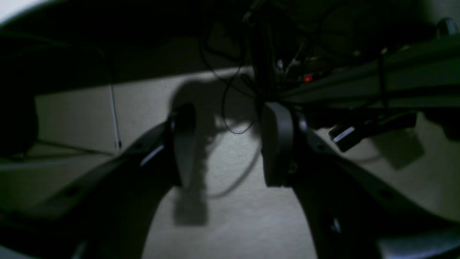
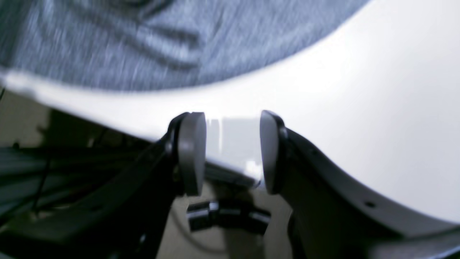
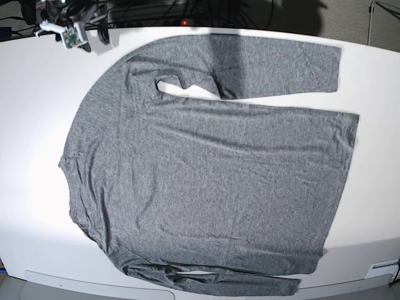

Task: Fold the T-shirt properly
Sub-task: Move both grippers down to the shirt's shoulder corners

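The T-shirt [image 3: 212, 181] is heather-grey and long-sleeved, and it lies flat across the white table [image 3: 37, 125] with its neck to the left. One sleeve [image 3: 269, 65] lies along the far edge and the other [image 3: 212, 278] along the near edge. My right gripper [image 2: 230, 153] is open and empty over the table's back edge, and blurred grey T-shirt cloth [image 2: 125, 43] lies beyond it. In the base view my right gripper [image 3: 94, 39] sits at the far left corner, off the cloth. My left gripper [image 1: 230, 144] is open with nothing in it, off the table in dim light.
Behind the table's far edge run dark cables and a power strip with a red light [image 3: 183, 22]. The left wrist view shows pale floor [image 1: 233, 216], hanging cables [image 1: 230, 108] and a metal frame rail [image 1: 395, 79]. A black part [image 2: 226, 216] lies below the right gripper.
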Motion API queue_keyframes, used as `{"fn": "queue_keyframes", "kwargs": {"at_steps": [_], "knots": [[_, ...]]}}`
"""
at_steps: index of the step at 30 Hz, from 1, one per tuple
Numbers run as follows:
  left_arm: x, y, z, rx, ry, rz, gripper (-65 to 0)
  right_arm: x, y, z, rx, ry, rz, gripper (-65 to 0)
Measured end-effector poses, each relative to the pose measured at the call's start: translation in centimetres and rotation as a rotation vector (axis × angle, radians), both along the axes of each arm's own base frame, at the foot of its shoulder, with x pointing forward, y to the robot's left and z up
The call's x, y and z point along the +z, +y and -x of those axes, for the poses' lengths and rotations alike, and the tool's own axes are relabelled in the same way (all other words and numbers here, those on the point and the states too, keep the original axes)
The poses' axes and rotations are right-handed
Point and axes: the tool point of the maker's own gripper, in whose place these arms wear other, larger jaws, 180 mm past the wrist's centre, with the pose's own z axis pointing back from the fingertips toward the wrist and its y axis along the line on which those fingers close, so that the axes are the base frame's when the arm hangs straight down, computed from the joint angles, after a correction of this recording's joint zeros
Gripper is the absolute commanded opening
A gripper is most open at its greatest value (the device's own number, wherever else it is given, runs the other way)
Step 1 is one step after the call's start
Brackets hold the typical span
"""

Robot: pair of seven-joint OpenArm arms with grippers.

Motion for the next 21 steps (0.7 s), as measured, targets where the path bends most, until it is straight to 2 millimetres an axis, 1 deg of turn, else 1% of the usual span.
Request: {"fn": "queue_keyframes", "kwargs": {"at_steps": [3,6,8,11,14,16,18,21], "knots": [[0.5,-0.3,-1.8,-0.03,-0.054,-0.012,-35.8,0.7,0.0,-2.3,-0.003,-0.062,0.001,-39.5],[0.5,-0.3,-3.5,-0.089,-0.098,-0.061,-35.8,1.3,-0.1,-4.2,-0.005,-0.106,0.005,-39.5],[0.5,-0.3,-5.3,-0.137,-0.147,-0.109,-35.8,1.9,-0.1,-5.5,-0.007,-0.14,0.005,-39.5],[1.1,-0.3,-8.8,-0.154,-0.246,-0.135,-35.8,2.7,0.1,-7.2,-0.024,-0.199,-0.006,-39.5],[2.0,-0.2,-13.0,-0.173,-0.35,-0.15,-35.8,3.4,0.5,-8.5,-0.056,-0.265,0.008,-39.5],[3.3,0.2,-16.2,-0.193,-0.436,-0.173,-35.8,3.7,0.8,-9.2,-0.073,-0.301,0.026,-39.5],[4.6,0.8,-18.9,-0.208,-0.504,-0.206,-35.8,4.1,0.9,-9.9,-0.087,-0.334,0.052,-39.5],[6.0,1.4,-21.8,-0.257,-0.559,-0.25,-35.8,4.5,0.9,-10.6,-0.09,-0.366,0.115,-39.5]]}}
